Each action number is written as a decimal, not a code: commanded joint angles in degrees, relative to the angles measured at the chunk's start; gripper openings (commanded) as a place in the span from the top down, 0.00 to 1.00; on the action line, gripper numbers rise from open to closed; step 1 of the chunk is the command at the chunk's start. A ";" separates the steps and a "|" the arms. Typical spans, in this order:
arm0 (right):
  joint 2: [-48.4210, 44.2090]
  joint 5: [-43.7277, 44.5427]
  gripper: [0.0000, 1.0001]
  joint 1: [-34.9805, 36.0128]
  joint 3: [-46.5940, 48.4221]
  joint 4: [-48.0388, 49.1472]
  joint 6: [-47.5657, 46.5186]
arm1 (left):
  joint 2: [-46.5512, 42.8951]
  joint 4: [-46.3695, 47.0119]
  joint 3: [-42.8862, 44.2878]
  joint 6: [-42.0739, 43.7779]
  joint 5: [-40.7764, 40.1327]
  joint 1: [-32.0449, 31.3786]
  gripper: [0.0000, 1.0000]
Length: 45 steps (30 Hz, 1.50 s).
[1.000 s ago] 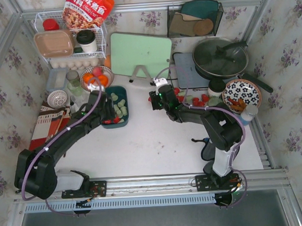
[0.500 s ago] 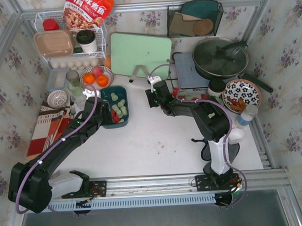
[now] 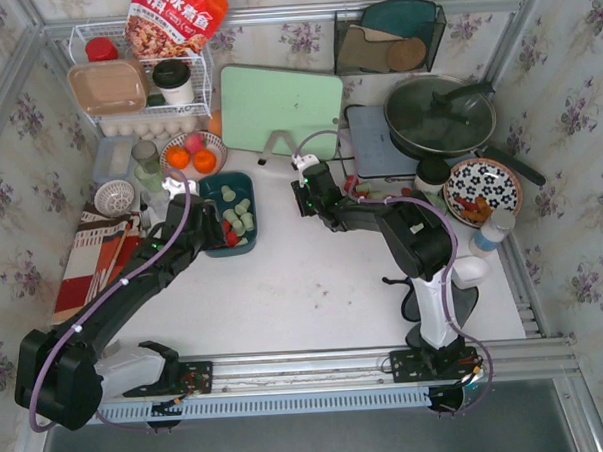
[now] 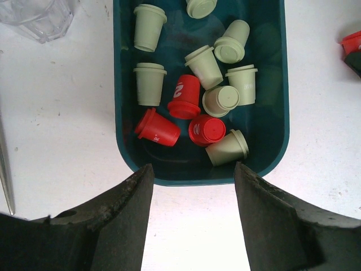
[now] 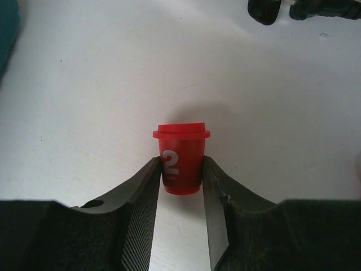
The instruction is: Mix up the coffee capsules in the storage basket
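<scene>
Right wrist view, centre: right gripper [image 5: 180,165] pinches a red capsule [image 5: 181,148]. Left wrist view, bottom: left gripper [image 4: 192,172] gapes wide, empty, below the storage basket [image 4: 280,113].

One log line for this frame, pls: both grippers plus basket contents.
left gripper: open, empty, at storage basket near end | right gripper: shut on red capsule, outside basket | contents: pale green capsules, three red capsules
</scene>
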 commanded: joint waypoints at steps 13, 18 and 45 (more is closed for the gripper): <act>-9.84 -3.95 0.76 6.40 -0.25 1.46 2.90 | -3.66 0.52 -1.21 -2.07 -1.37 -0.02 0.38; -9.17 -6.58 0.73 12.42 3.05 2.82 4.43 | -6.26 0.68 -2.82 -3.62 -3.30 -0.05 0.38; -15.44 25.28 0.30 11.55 -0.06 -9.52 6.88 | -10.52 1.01 -4.51 -5.64 -3.31 -0.01 0.37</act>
